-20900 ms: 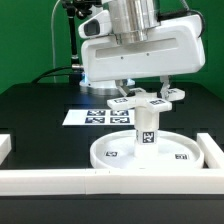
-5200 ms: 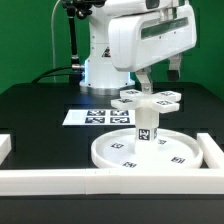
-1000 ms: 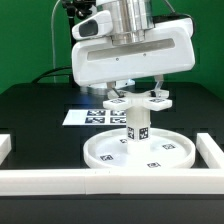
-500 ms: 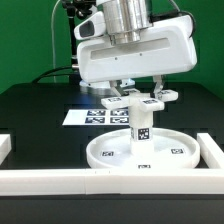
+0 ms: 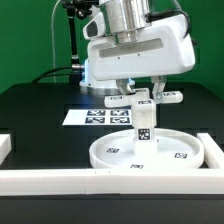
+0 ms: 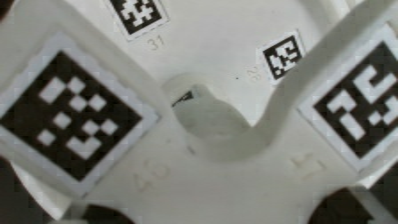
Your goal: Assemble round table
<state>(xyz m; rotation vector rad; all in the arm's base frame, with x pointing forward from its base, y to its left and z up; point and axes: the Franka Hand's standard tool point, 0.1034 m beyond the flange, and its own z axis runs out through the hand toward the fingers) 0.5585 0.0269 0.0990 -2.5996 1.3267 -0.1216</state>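
White disc, post and cross-shaped piece, black-and-white square tags

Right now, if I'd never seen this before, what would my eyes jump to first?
Probably the big white robot arm with its gripper hanging right over the middle of the black table. Just under it sits the flat cross-shaped piece, on top of a short post standing upright in the large round disc. In the wrist view, bold black-and-white square tags on the cross-shaped piece fill the picture.

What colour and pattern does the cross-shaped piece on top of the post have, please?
White plastic with black-and-white square tags on the cross-shaped piece; clearest in the wrist view.
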